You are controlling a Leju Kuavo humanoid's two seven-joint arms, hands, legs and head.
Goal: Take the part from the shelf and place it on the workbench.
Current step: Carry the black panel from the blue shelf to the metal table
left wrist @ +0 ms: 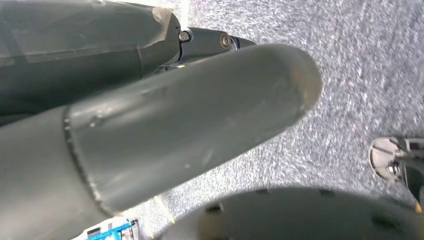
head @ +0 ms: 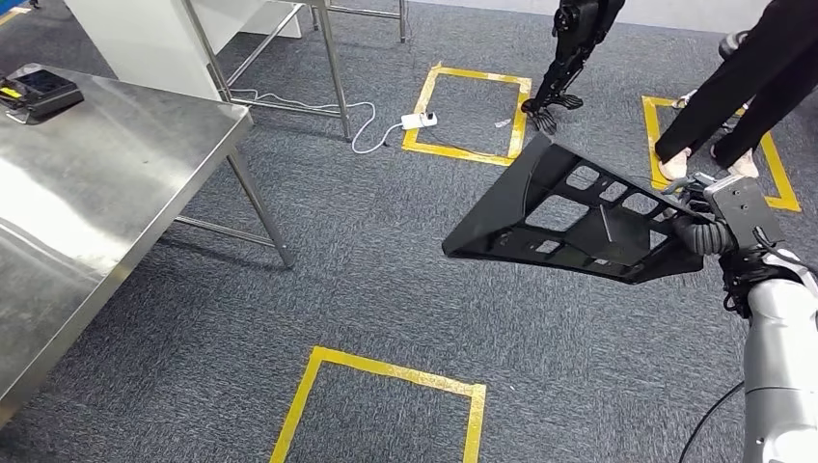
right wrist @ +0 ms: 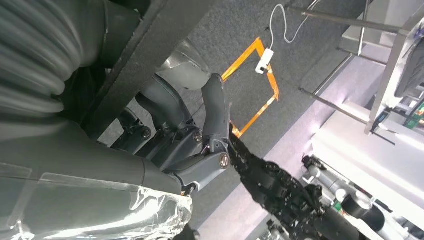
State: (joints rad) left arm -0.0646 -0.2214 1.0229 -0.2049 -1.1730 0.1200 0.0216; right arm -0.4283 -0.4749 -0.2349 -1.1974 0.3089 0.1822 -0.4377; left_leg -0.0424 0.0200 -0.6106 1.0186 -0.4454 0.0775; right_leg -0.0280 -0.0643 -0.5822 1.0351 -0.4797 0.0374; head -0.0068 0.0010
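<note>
Right hand (head: 696, 227) grasping the part (head: 569, 214) at its narrow end, fingers (right wrist: 212, 125) wrapped around the part's edge as seen in the right wrist view. Part: a black, flat, roughly triangular panel with cut-out openings, held in mid-air, tilted, broad end pointing away from the hand and toward the workbench (head: 87, 193). Carried well above the grey carpet (head: 367, 280), touching nothing but the hand. Left hand (left wrist: 165, 120) seen close up in the left wrist view as a thick grey thumb over carpet; whether released or clenched cannot be told.

Step in hand, as judged: transport, with the part already off the shelf and not yet set down. Workbench: a bare stainless-steel table at the left of the head view, well apart from the part, a small black device (head: 39, 94) lying on its far corner. Next move, as judged: bringing the part over the steel top, levelling it, lowering until it rests flat, then releasing.

Surroundings: yellow tape squares (head: 381, 405) on the floor, a white power strip (head: 419, 121) with cable, and a person's legs (head: 743, 96) beyond the part.
</note>
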